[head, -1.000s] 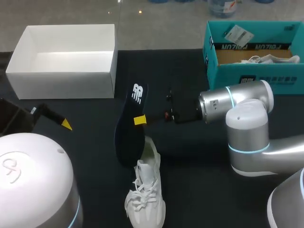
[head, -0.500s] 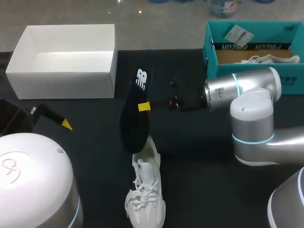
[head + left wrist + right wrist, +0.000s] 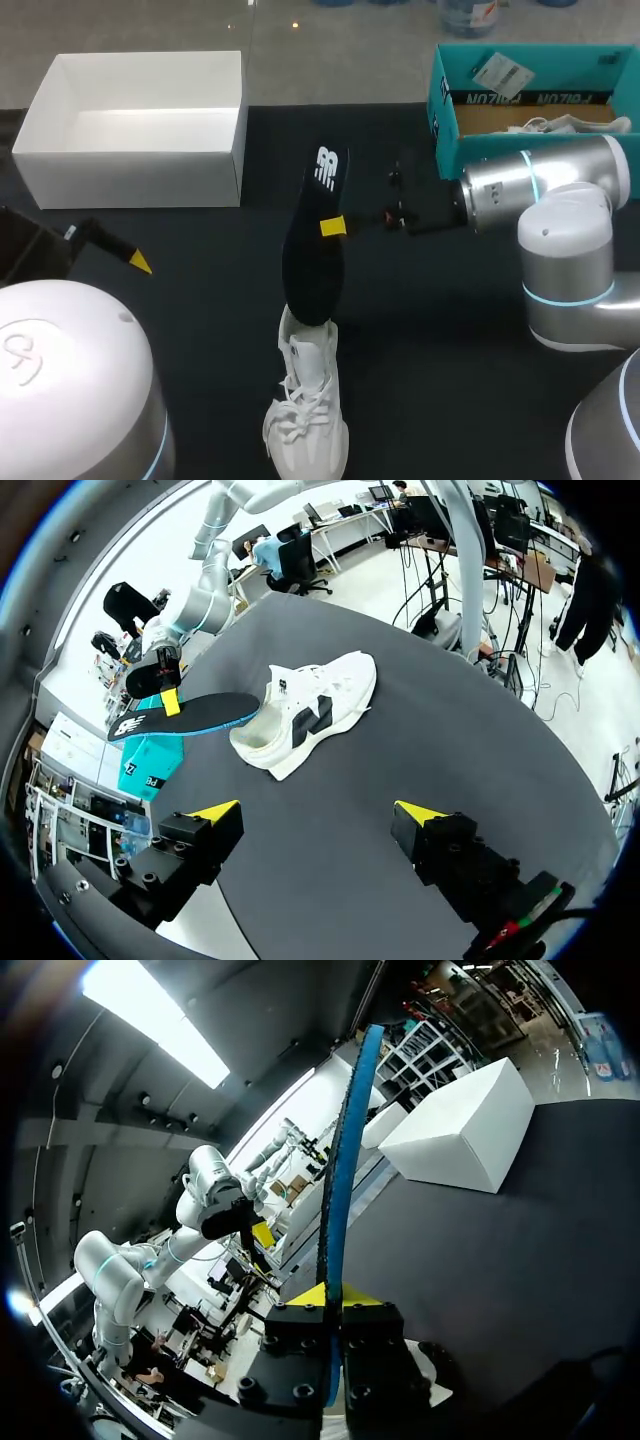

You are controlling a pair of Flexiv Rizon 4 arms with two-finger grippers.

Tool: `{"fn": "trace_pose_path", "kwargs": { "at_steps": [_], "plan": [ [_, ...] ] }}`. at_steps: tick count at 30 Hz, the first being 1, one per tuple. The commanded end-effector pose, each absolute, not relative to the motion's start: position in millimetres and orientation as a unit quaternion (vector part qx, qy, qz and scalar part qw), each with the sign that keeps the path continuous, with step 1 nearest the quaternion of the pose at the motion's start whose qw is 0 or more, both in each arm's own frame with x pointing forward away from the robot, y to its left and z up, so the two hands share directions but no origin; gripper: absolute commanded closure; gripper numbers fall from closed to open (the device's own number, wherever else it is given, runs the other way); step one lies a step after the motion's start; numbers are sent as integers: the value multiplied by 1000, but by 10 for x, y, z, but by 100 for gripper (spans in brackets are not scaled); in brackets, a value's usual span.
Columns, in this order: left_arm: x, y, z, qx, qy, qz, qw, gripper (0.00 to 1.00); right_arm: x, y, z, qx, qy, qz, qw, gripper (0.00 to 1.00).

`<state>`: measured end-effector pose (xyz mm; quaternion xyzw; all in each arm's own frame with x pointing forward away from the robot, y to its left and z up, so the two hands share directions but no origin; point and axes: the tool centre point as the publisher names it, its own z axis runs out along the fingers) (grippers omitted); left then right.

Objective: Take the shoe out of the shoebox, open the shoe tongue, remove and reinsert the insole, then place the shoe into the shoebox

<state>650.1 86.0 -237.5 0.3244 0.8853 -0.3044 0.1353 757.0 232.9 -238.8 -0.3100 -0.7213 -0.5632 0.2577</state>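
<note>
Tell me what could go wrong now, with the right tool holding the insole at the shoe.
The right tool pinches the thin insole at one side only, so it may twist or slip. Nothing holds the shoe: the left tool is open and away from it, so a push from the insole could shift it.

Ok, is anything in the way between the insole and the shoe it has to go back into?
Nothing visible. The insole, held in the right gripper, has its lower end right at the heel opening of the white shoe.
</note>
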Motion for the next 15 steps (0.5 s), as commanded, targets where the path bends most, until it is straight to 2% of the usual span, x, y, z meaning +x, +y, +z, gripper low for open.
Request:
{"fn": "trace_pose_path", "kwargs": {
  "at_steps": [1,15],
  "plan": [
    [6500,863,-2377,325,886,-304,135,0,7518,2300,-2386,-313,-721,-563,256,100],
    [6500,863,-2377,325,886,-304,135,0,7479,2491,-2505,-298,-727,-557,269,100]
  ]
}}
